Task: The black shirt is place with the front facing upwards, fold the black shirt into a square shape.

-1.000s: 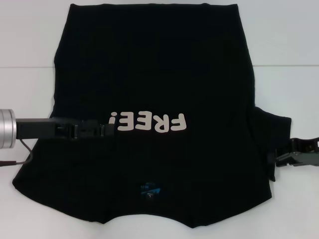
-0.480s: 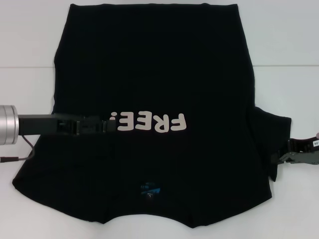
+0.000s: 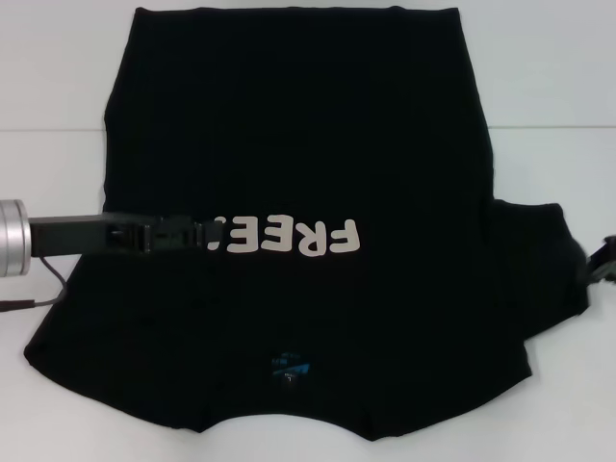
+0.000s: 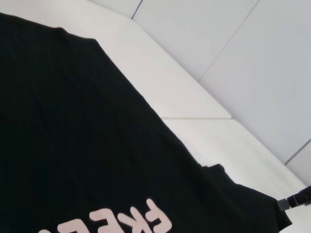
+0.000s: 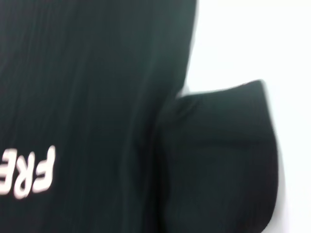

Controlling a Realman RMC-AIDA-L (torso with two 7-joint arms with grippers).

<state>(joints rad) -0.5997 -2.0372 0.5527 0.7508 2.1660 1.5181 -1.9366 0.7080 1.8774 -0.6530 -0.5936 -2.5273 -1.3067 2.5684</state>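
Note:
The black shirt (image 3: 289,125) lies spread flat on the white table (image 3: 58,96), front up. Its white "FREE!" lettering (image 3: 298,236) is at the centre and its blue neck label (image 3: 289,366) is near the front edge. My left gripper (image 3: 207,233) reaches in from the left, low over the shirt, and its tip covers the "!". My right gripper (image 3: 604,262) is at the view's right edge, shut on the tip of the right sleeve (image 3: 539,269), which is drawn out sideways. The sleeve also shows in the right wrist view (image 5: 218,155). The right gripper shows in the left wrist view (image 4: 295,199).
Bare white table lies left and right of the shirt and behind it on the right (image 3: 549,67). A seam line crosses the table (image 3: 48,128). A thin cable (image 3: 53,289) hangs from my left arm.
My right gripper has moved right, almost out of the head view, and the right sleeve has stretched out with it. My left gripper has slid slightly away from me, over the "!".

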